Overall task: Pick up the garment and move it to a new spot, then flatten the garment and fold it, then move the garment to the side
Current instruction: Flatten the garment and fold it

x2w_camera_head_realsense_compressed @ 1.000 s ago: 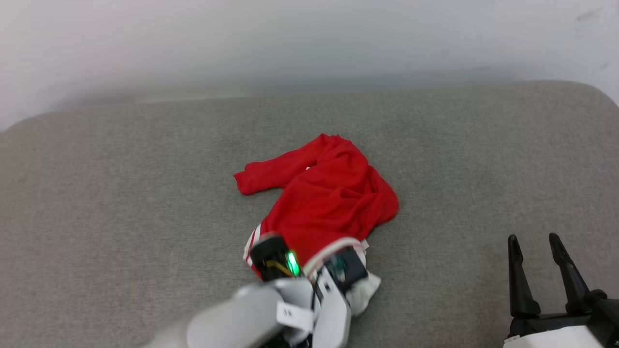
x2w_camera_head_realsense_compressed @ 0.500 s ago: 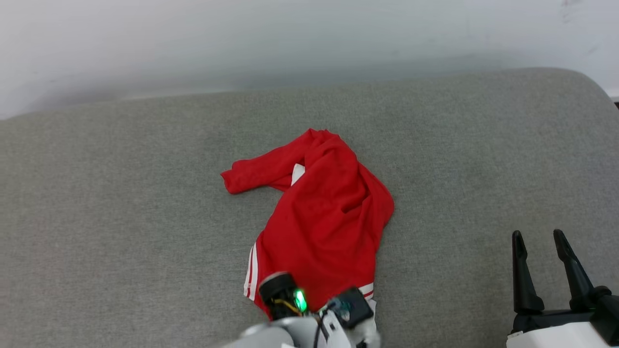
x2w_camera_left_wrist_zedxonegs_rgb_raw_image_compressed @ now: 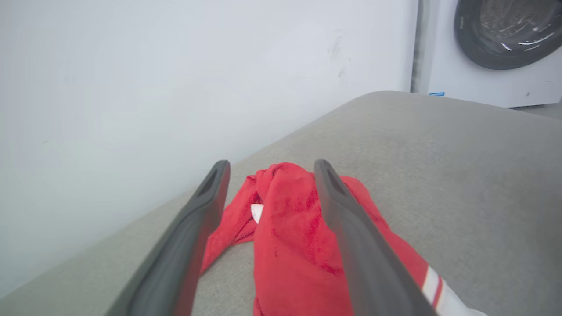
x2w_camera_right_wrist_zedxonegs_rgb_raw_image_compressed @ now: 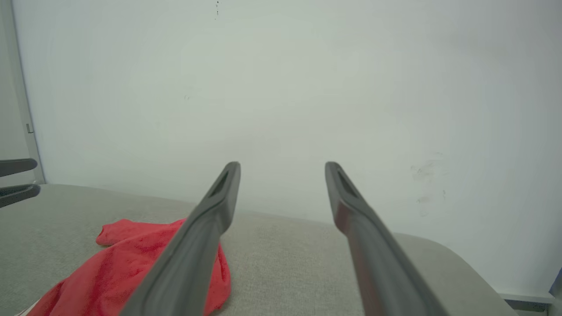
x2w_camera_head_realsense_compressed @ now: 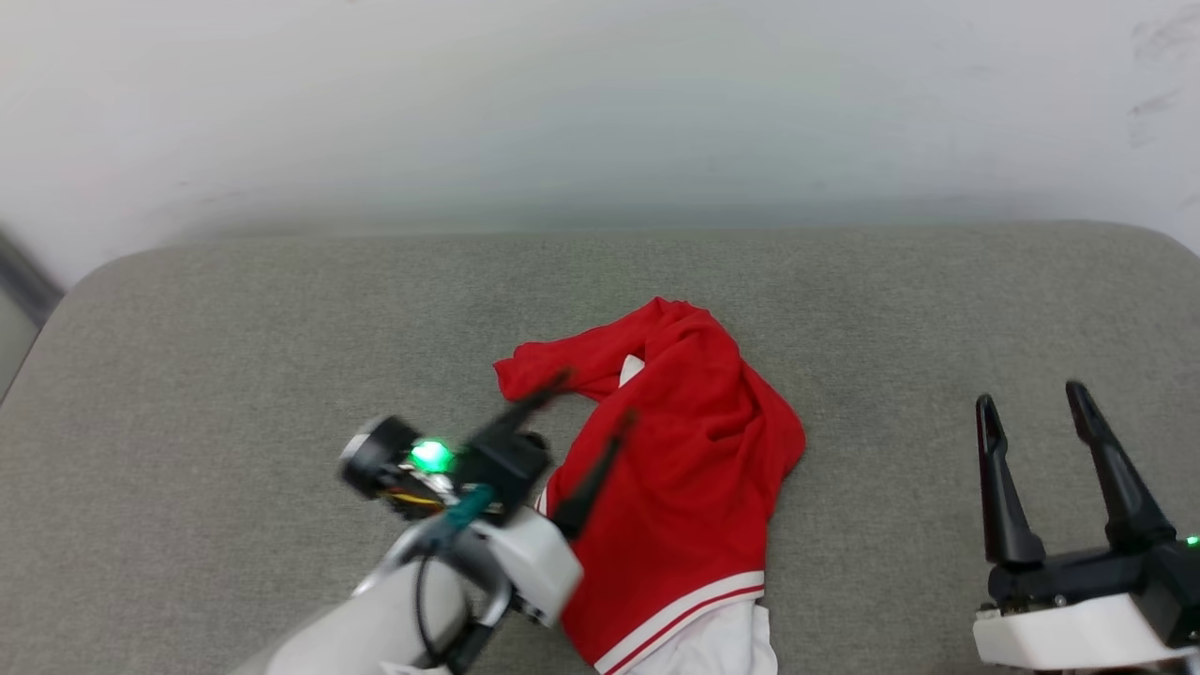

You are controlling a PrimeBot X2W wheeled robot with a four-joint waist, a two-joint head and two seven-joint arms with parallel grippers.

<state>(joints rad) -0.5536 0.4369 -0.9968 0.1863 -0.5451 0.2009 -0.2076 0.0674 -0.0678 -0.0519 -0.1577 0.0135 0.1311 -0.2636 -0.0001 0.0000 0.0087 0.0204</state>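
Observation:
The garment is a red shirt lying crumpled on the grey cushion, its plain red side up. A red-white striped trim and a white sleeve lie at its near end. My left gripper hovers over the garment's left edge, open and holding nothing, blurred by motion. In the left wrist view the open left gripper frames the garment below it. My right gripper stands open well to the right, apart from the cloth. The right wrist view shows the right gripper open, with the garment at lower left.
A pale wall runs right behind the cushion's far edge. A washing machine stands beyond the cushion's end. Bare cushion lies on both sides of the shirt.
My left gripper has opened and let go of the garment's near end, then risen and swung left. The head camera has shifted. The right gripper stays open.

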